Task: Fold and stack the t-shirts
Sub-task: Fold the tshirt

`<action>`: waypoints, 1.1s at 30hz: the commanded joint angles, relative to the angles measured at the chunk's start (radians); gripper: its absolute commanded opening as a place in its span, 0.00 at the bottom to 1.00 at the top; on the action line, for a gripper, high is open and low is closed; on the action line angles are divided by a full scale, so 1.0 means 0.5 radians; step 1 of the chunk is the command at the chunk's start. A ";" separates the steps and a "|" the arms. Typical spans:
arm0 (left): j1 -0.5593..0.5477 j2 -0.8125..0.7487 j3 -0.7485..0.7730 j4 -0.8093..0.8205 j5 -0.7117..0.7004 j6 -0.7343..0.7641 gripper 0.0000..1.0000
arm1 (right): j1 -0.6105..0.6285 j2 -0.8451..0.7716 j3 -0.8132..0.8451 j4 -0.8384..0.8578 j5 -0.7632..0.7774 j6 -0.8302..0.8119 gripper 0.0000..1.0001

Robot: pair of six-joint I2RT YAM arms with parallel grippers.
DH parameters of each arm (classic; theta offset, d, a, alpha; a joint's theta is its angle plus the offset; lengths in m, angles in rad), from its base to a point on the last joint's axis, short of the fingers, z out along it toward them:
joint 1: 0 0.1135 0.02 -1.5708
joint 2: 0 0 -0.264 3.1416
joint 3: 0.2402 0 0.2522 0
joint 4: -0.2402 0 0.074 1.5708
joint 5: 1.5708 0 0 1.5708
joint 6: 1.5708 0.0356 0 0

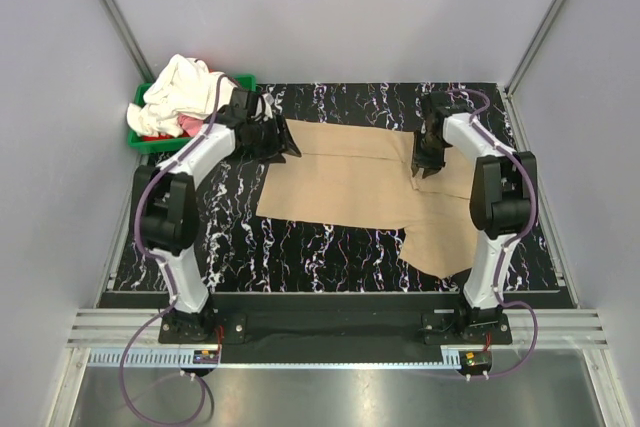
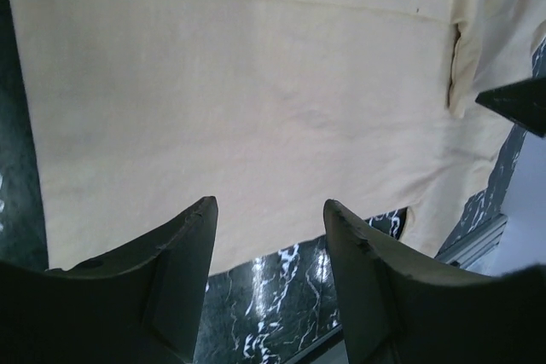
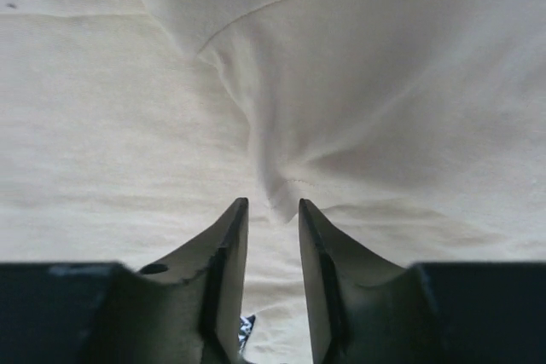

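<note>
Overhead view: the tan-khaki t-shirt point(image 1: 350, 172) lies spread on the black, white-veined surface point(image 1: 250, 247), its broad panel running from left to right across the middle. One lobe of the cloth extends toward the near edge on the right side, beside the right arm. A straight seam or crease runs along the far part of the panel.

The left gripper point(image 1: 284, 143) sits at the shirt's left edge. In the left wrist view its two fingers point(image 2: 183, 253) stand wide apart, released, with nothing between them; the cloth's edge and a strip of the marbled surface show in the gap.

The right gripper point(image 1: 425, 169) is lowered onto the right part of the shirt, near the point where the lobe meets the main panel. In the right wrist view the jaws stand only narrowly apart, and a small pucker of cloth rises just at their tips, with folds radiating from it. Whether the tips pinch this pucker or merely stand beside it cannot be told.

At the far left corner of the surface stands a green bin point(image 1: 140, 137). The cream-white t-shirt point(image 1: 185, 82) is heaped loosely on top of it, and the pink-red t-shirt point(image 1: 190, 125) shows beneath that heap, inside the bin. Both lie apart from the tan-khaki t-shirt.
</note>
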 commanded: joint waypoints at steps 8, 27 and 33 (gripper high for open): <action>0.003 0.610 0.866 0.058 0.071 -0.026 0.58 | -0.573 -0.013 0.272 0.156 -0.478 -0.036 0.45; 0.028 1.313 1.398 0.061 -0.079 -0.017 0.58 | -0.963 0.666 0.834 0.488 -0.681 0.001 0.40; 0.074 1.338 1.333 0.052 -0.144 -0.142 0.58 | -1.030 0.792 0.871 0.644 -0.668 0.080 0.00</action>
